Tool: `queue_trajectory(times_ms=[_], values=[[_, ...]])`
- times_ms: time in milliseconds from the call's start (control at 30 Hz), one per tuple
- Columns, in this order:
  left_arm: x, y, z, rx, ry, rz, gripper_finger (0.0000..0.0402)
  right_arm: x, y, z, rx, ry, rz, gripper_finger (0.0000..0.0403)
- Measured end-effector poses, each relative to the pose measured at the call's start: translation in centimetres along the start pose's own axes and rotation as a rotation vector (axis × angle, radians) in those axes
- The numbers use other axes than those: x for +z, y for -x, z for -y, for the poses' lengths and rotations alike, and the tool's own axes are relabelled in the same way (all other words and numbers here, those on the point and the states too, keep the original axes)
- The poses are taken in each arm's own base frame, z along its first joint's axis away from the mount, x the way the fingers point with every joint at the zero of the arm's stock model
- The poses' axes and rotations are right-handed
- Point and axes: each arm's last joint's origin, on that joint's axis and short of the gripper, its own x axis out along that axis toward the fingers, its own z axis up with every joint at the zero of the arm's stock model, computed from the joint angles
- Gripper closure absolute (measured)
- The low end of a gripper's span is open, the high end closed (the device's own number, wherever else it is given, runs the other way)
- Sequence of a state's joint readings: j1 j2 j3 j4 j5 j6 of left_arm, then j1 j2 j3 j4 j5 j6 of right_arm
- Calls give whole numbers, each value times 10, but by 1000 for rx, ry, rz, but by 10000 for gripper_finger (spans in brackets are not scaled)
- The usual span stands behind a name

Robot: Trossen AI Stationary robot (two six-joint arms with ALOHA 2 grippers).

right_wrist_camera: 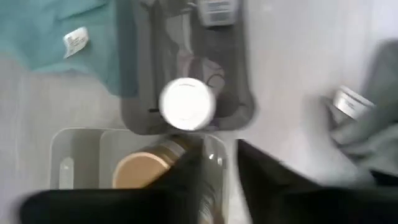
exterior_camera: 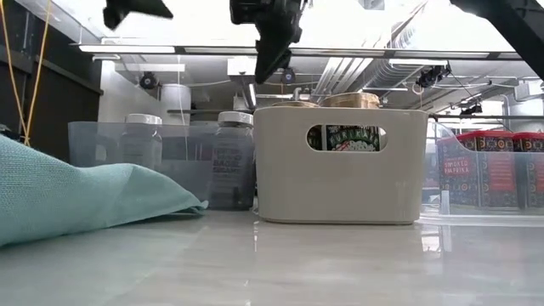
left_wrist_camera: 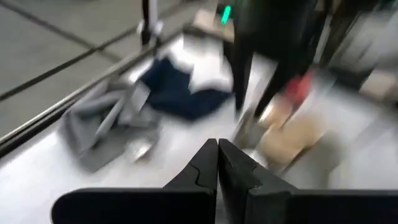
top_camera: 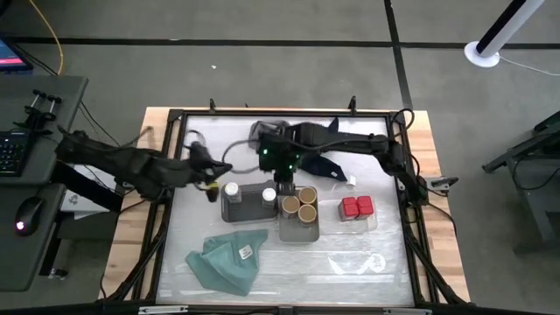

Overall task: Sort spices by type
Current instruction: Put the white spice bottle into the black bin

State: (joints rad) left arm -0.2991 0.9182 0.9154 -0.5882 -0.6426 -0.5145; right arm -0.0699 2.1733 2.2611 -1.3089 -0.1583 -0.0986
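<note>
Your right gripper [top_camera: 284, 185] hovered, fingers open, over the beige tray [top_camera: 298, 229] holding three tan jars [top_camera: 299, 206]. White-capped jars [top_camera: 249, 192] sat in the adjacent grey tray [top_camera: 247, 210]; red jars [top_camera: 356, 207] beyond. Left gripper [top_camera: 213, 186] closed, empty.

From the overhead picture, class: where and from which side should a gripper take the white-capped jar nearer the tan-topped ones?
Grip the white-capped jar around its cap, coming straight down from above. It stands upright inside the grey tray, whose walls likely block a sideways approach, and only its top is exposed.

Teal cloth [top_camera: 226, 259] lies before the grey tray [top_camera: 238, 208].
</note>
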Motion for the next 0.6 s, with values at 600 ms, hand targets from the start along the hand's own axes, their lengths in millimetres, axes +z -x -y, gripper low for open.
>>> queue_trajectory(times_ms=[600], values=[[-23,48,-27,123,132,5,402,-19,-65,-11,-20,-55,-124,402]])
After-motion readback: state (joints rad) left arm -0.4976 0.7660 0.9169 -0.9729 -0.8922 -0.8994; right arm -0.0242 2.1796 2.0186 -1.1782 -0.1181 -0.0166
